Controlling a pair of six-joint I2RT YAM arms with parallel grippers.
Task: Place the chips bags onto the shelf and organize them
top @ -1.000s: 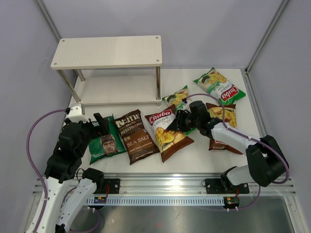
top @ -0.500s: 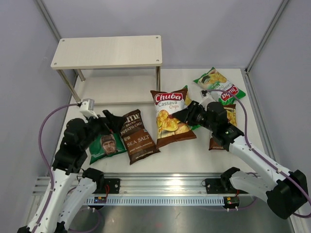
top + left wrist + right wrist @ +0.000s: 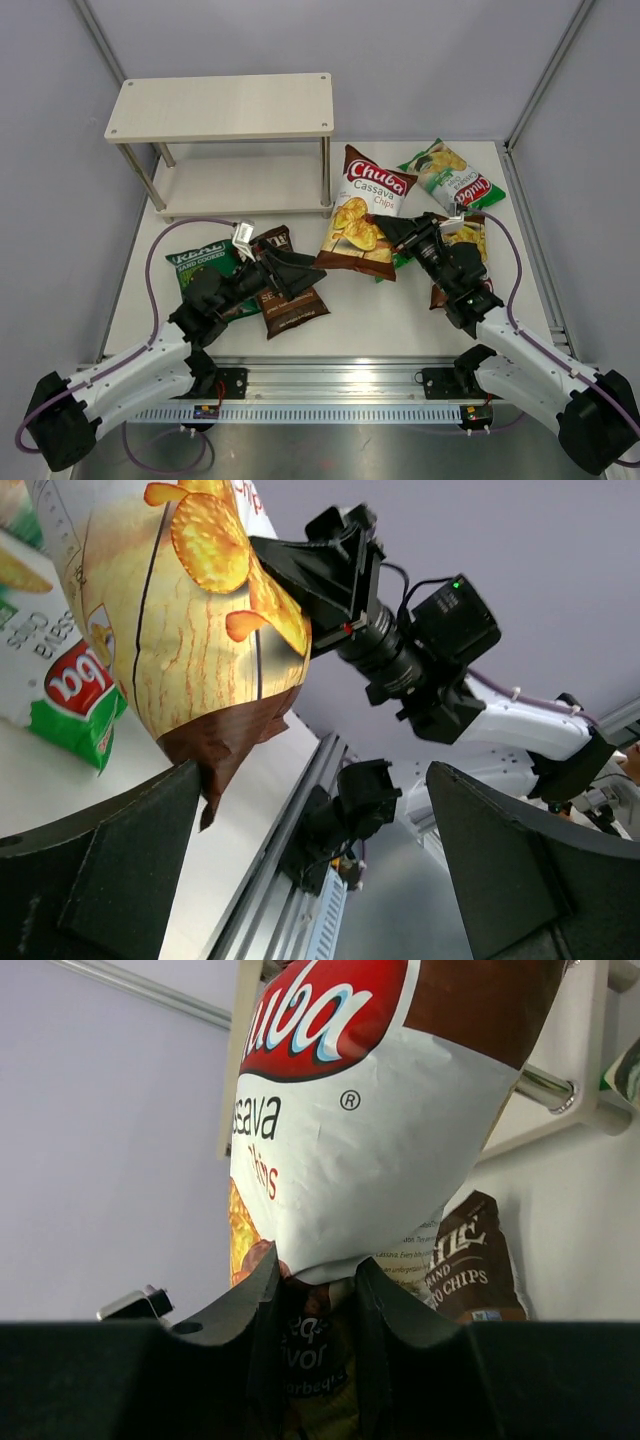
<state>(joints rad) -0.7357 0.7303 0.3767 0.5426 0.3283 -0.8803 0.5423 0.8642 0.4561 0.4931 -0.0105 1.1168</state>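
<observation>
My right gripper (image 3: 392, 232) is shut on the right edge of a brown Chuba Cassava chips bag (image 3: 365, 208) and holds it upright above the table, just right of the shelf (image 3: 220, 106). In the right wrist view the bag (image 3: 370, 1130) rises from between my fingers (image 3: 258, 1295). My left gripper (image 3: 308, 272) is open and empty above the Kettle Sea Salt bag (image 3: 292, 305); its view faces the held bag (image 3: 190, 630). A dark green bag (image 3: 203, 264) lies left of the Kettle bag. A green Chuba bag (image 3: 456, 178) lies at the back right, and another brown bag (image 3: 465, 238) lies under my right arm.
The two-tier shelf has a lower board (image 3: 240, 185) and thin metal legs (image 3: 326, 172). A second green bag (image 3: 60, 680) lies flat beneath the lifted one. Enclosure walls stand at the left, the right and the back. A metal rail (image 3: 340, 378) runs along the near edge.
My right gripper has lifted the brown Chuba bag off the table and carried it back toward the shelf. My left arm has swung right and stretched high over the Kettle bag.
</observation>
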